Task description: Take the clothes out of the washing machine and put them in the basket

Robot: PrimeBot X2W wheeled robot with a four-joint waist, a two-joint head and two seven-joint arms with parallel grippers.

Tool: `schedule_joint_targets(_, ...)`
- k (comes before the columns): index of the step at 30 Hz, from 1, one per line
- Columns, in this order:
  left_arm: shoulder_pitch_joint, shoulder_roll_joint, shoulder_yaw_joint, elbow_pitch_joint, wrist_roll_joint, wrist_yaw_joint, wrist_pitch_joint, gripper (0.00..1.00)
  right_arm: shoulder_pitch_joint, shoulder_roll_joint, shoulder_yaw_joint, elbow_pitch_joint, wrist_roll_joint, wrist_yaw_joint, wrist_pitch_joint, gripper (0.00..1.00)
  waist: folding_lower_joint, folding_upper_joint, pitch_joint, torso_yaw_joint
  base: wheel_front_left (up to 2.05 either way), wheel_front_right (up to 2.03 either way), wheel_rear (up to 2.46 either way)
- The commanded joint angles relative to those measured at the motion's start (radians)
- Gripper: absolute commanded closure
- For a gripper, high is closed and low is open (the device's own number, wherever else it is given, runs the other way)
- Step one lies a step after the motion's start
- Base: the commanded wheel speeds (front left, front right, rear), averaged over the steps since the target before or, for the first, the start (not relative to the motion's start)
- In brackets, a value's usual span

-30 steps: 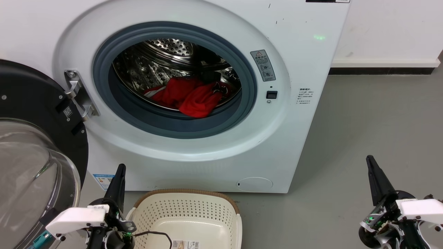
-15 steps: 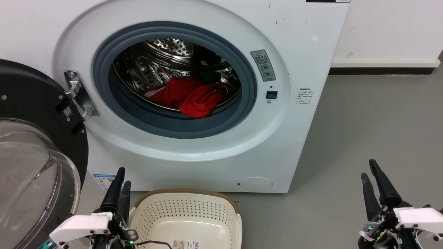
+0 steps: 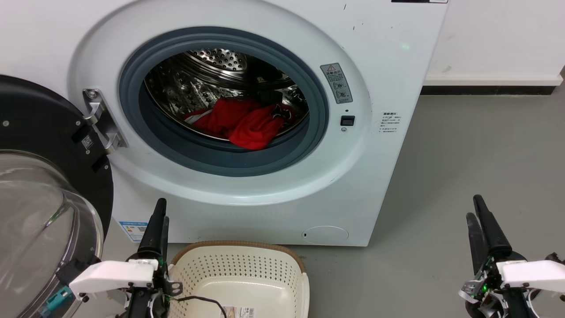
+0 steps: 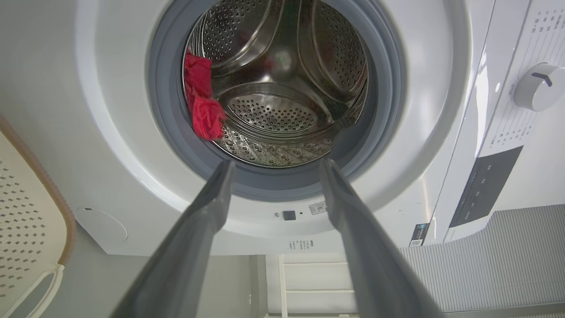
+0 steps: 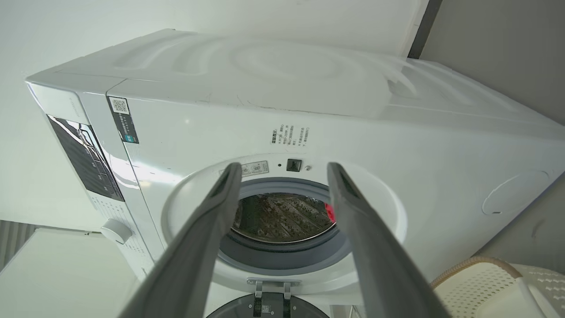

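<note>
The clothes (image 3: pixel 247 121) are bunched low in the washing machine (image 3: pixel 388 79), seemingly soft and light; the front fold is best pinched. The left hand (image 3: pixel 162 210) and right hand (image 3: pixel 473 206) are spread, empty.

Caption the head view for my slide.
Red clothes lie in the open washing machine; the basket sits below, left gripper and right gripper open.

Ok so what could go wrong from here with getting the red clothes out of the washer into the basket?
1. The clothes lie low in the drum behind the grey door seal; dragged out, they may catch on its lip.
2. The open door stands close beside the left gripper; reaching in could knock it.
3. A loosely pinched garment might drop short of the basket.
</note>
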State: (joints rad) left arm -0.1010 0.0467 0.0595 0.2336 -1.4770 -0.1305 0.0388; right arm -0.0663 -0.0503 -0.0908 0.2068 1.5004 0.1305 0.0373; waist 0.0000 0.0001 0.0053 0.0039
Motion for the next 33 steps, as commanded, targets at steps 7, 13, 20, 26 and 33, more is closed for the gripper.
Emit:
schedule_joint_targets(7, -0.044, 0.003, -0.028, -0.051, 0.175, 0.0, -0.04, 0.0, -0.003, -0.001, 0.019, -0.072, -0.207, 0.0, -0.039, 0.0, 0.0, -0.0001, 0.0, 0.006, 0.0, 0.0, 0.0)
schedule_joint_targets(13, -0.051, 0.003, -0.041, -0.065, 0.282, 0.0, -0.06, 0.0, 0.003, -0.001, 0.026, -0.101, -0.33, 0.0, -0.059, 0.0, 0.0, -0.0001, 0.0, 0.011, 0.0, 0.0, 0.0)
schedule_joint_targets(20, -0.062, 0.003, -0.069, -0.075, 0.426, 0.0, -0.086, 0.0, 0.013, -0.001, 0.038, -0.13, -0.496, 0.0, -0.085, 0.0, 0.0, -0.0001, 0.001, 0.017, 0.0, 0.0, 0.0)
schedule_joint_targets(26, -0.072, 0.008, -0.09, -0.075, 0.548, 0.0, -0.107, 0.0, 0.02, -0.001, 0.048, -0.141, -0.634, 0.0, -0.106, 0.0, 0.0, -0.0001, 0.0, 0.02, 0.0, 0.0, 0.0)
schedule_joint_targets(33, -0.078, 0.016, -0.11, -0.072, 0.679, 0.0, -0.13, 0.0, 0.03, -0.001, 0.057, -0.144, -0.764, 0.0, -0.129, 0.0, 0.0, -0.0001, -0.001, 0.022, 0.0, 0.0, 0.0)
